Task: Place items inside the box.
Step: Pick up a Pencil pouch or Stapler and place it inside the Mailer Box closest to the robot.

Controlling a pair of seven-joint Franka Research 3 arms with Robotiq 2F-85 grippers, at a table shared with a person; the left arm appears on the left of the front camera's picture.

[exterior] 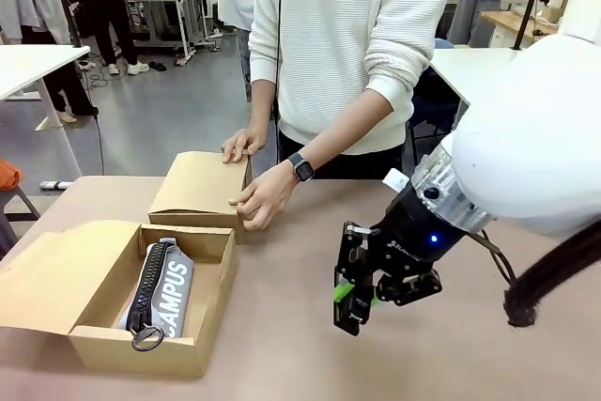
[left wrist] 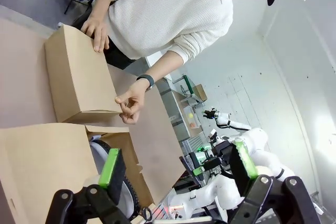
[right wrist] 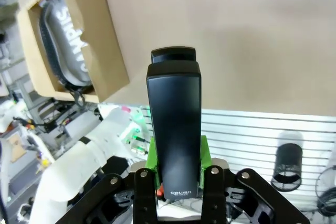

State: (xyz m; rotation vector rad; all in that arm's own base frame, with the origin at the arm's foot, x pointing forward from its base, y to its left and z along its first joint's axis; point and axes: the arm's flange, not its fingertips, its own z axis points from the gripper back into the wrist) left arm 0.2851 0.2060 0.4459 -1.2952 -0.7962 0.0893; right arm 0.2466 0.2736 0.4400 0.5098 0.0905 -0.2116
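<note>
bright even light, soft shadows

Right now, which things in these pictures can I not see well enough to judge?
1. The smaller cardboard box: contents unknown; front view, lid closed, person's hands on it.
2. The stapler: rear end hidden; right wrist view, buried between the right gripper pads.
3. The pencil case: left wrist view, partly behind a left gripper finger and the larger box wall.

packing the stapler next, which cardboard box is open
The larger box, front left: flap folded back, pencil case inside. The smaller box under the person's hands is closed.
</note>
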